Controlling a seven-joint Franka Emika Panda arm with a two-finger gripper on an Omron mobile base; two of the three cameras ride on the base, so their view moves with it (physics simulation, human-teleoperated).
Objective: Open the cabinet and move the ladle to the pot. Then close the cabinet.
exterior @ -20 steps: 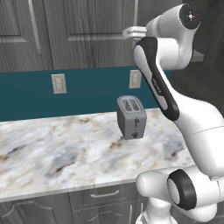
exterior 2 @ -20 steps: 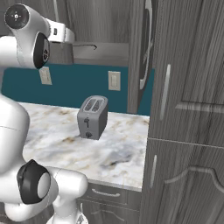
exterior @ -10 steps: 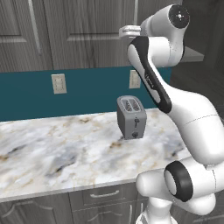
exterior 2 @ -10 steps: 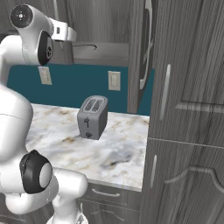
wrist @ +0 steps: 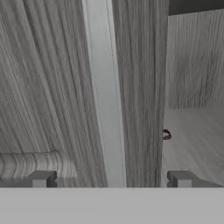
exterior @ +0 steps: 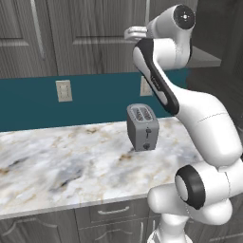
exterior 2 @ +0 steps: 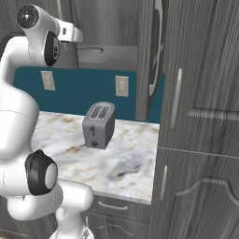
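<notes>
My gripper [wrist: 111, 180] is open, its fingertips [wrist: 41, 179] standing on either side of the long silver bar handle [wrist: 105, 96] of a shut cabinet [wrist: 52, 87] door. In the left base view the gripper [exterior: 131, 33] is raised against the cabinet [exterior: 95, 28] front. To the right the cabinet is open: its other door [exterior 2: 150, 60] stands edge-on and the grey shelf [exterior 2: 112, 52] shows. A thin dark ladle [exterior 2: 92, 48] lies on that shelf. A small dark ring [wrist: 165, 135] on the shelf may be its end. The pot is out of view.
A grey toaster [exterior: 142, 127] stands on the marble counter [exterior: 61, 156] below the hand, in front of the teal backsplash with wall outlets [exterior: 63, 90]. A tall dark unit [exterior 2: 200, 116] rises at the right end of the counter. Drawers [exterior: 111, 211] run under the counter.
The arm has swung round and the hand has edged forward towards the cabinet front. The jaws have stayed open. Toaster and doors have not moved.
</notes>
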